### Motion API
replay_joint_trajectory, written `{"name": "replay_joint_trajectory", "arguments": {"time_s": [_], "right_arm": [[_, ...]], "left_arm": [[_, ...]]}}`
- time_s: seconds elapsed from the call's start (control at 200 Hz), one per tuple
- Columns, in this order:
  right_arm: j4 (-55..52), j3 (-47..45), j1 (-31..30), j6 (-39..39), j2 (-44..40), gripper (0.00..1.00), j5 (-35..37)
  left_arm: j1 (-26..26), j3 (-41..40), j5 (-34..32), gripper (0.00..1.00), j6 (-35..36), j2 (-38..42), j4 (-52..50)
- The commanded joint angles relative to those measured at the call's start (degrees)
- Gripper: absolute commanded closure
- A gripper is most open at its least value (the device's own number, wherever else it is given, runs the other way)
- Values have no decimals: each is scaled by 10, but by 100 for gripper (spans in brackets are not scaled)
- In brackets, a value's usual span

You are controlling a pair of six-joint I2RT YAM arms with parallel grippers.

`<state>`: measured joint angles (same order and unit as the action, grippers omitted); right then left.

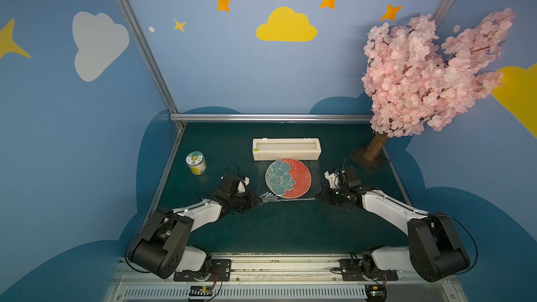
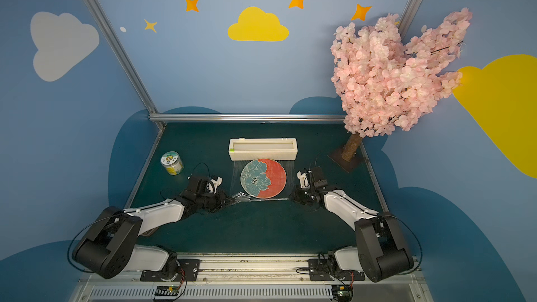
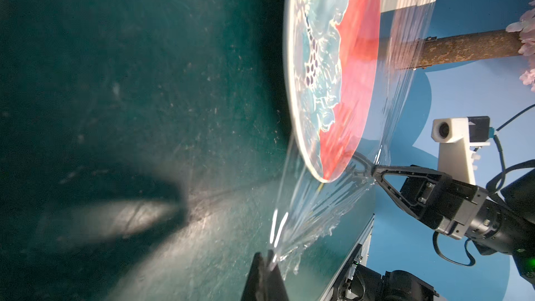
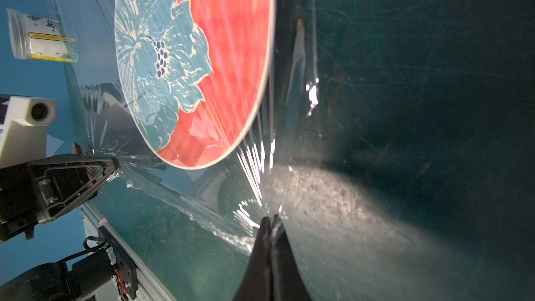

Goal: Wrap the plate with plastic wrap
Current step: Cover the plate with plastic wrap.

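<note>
- We see the plate point(image 1: 288, 178) mid-table under the plastic wrap point(image 1: 261, 177), with the box point(image 1: 286, 149) at its 12 o'clock.
- Left gripper point(image 1: 258, 199), 8 o'clock: jaws pinch a plastic wrap corner.
- Right gripper point(image 1: 319, 196), 4 o'clock: jaws pinch the plastic wrap too.

Found the plate point(image 1: 288, 178) on the table point(image 1: 276, 228), under plastic wrap point(image 1: 261, 180) drawn from the dispenser box point(image 1: 286, 149) just beside at 12 o'clock. Noted jar point(image 1: 196, 163) at 9 o'clock, tree point(image 1: 374, 148) at 2, left gripper point(image 1: 259, 199) at 7, right gripper point(image 1: 319, 197) at 5.
</note>
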<state>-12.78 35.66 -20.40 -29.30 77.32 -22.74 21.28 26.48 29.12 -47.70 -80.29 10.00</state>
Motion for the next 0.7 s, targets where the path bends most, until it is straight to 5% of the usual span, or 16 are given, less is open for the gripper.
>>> {"name": "replay_joint_trajectory", "arguments": {"time_s": [0.0, 0.696], "right_arm": [[-37, -18, -1, 7, 0, 100, 11], [-9, 56, 12, -4, 130, 100, 45]], "left_arm": [[-4, 5, -9, 97, 13, -14, -26], [-48, 92, 12, 97, 40, -158, -41]]}}
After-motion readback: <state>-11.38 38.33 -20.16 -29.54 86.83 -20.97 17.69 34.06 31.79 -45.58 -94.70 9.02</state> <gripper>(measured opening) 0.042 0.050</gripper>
